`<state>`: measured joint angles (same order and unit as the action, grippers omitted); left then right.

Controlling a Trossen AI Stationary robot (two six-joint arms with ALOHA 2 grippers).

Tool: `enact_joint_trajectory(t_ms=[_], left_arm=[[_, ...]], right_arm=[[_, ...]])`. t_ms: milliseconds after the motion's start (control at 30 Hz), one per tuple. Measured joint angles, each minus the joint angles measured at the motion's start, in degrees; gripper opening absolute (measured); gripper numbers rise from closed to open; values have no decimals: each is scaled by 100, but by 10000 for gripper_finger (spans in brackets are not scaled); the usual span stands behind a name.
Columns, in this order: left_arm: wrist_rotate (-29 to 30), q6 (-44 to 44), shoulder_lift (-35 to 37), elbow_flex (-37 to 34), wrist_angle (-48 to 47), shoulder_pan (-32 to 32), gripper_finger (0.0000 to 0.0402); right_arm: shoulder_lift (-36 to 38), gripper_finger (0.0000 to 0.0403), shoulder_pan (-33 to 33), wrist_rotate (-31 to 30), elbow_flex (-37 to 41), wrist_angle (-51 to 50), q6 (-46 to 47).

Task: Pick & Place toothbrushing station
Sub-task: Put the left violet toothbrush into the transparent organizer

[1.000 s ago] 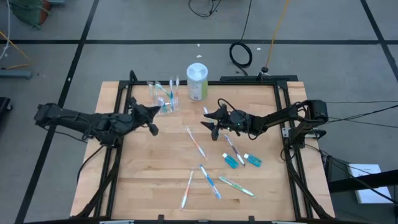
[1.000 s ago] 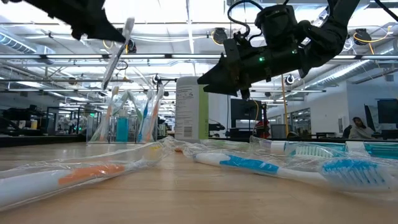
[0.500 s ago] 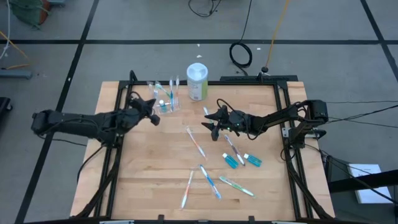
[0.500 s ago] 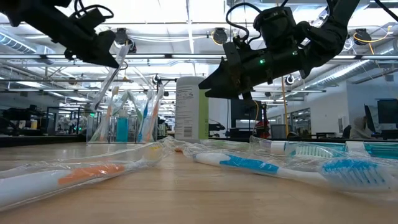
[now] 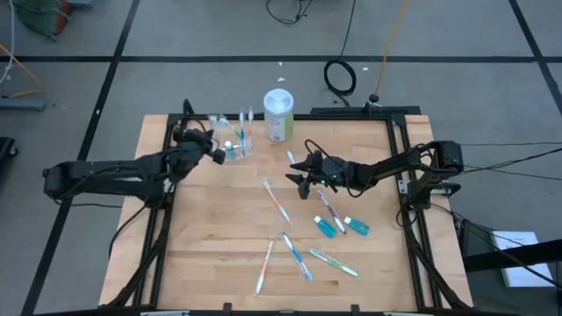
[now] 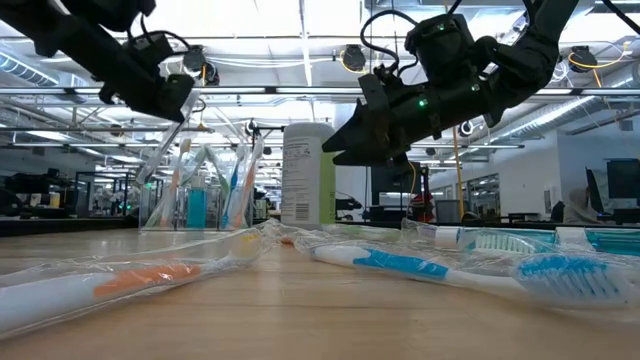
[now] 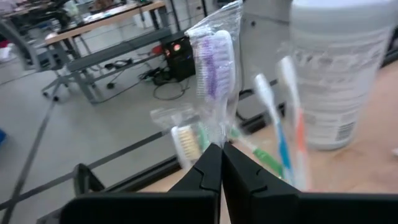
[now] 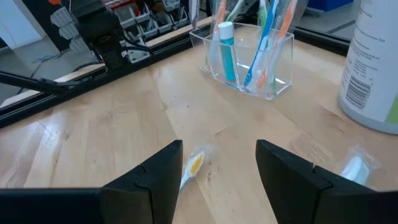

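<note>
We see the left gripper (image 5: 213,151) clenched on a wrapped toothbrush (image 7: 214,74) with a purple-bristled head, held just above the clear plastic cup (image 5: 232,140) near the table's (image 5: 219,263) far-left edge. The cup already holds several brushes and a blue tube (image 8: 228,51). The right gripper (image 5: 297,173) hangs released over mid-table, with bare wood between it and the cup.

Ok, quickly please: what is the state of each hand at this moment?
Left hand: closed on a wrapped toothbrush, near the clear cup.
Right hand: open, empty, over a toothbrush on the table.
</note>
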<state>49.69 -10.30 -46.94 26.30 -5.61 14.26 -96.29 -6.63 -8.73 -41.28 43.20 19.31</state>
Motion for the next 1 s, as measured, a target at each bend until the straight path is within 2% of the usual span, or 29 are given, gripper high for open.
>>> enact_joint_trajectory(t_ms=[167, 300, 433, 633, 867, 1000], left_arm=[[-15, -30, -365, -2, 325, 158, 12], [-167, 404, -459, -2, 1116, 114, 3], [-294, 663, -456, -2, 1476, 64, 11], [-309, 314, -476, -2, 1007, 66, 3], [-279, -8, -835, 0, 557, 66, 9], [32, -137, -1134, 0, 400, 72, 6]], right_arm=[[0, 199, 0, 0, 0, 3, 0], [0, 199, 0, -2, 0, 4, 0], [0, 199, 0, -2, 0, 5, 0], [0, 199, 16, -2, 0, -15, -1], [0, 199, 37, -11, 0, -9, -2], [0, 199, 37, -9, 0, -9, -2]])
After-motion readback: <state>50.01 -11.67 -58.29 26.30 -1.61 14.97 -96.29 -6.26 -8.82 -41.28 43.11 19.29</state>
